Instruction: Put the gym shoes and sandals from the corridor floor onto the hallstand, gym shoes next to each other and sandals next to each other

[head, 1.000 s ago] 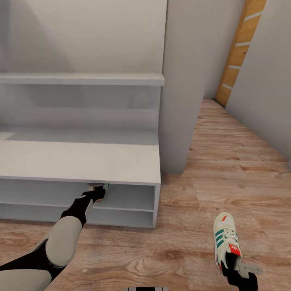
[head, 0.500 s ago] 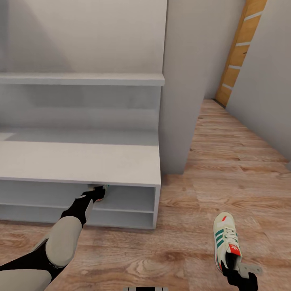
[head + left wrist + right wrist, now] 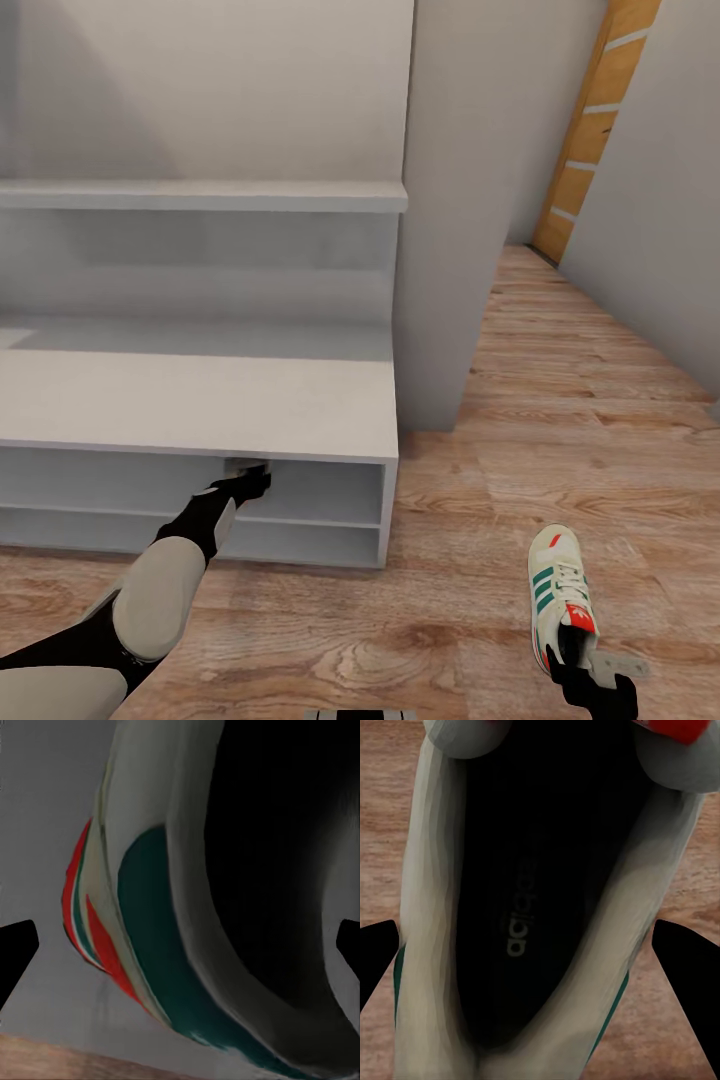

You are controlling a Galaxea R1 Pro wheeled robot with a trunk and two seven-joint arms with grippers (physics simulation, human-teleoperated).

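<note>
The left gripper [image 3: 245, 478] is inside the upper open shelf of the hallstand [image 3: 200, 400], directly under the front lip of the bench top. The left wrist view shows a gym shoe [image 3: 172, 945] hard against the camera: cream upper, green stripe, red heel tab, dark opening, with the grey shelf surface behind it and a strip of wood floor at the edge. The two dark fingertips stand at the outer edges of that view with the shoe between them. Whether they press on the shoe or have let go cannot be told. The judgement is that this shoe is being set on the shelf, off the corridor floor [image 3: 560, 420], deep enough that the bench lip hides most of it from the head camera.

The left arm reaches forward and down toward 11 o'clock, elbow low, forearm nearly level, so the gripper can enter the low shelf opening.

The second gym shoe [image 3: 562, 595] is held above the corridor floor at about 4 o'clock, toe pointing away from the robot. The right gripper [image 3: 590, 685] is at its heel. The right wrist view looks down into the shoe opening [image 3: 547, 907], fingertips spread wide at either side of the heel, gripping it. The right arm is low, close to the body. This position carries the shoe by the heel.
</note>
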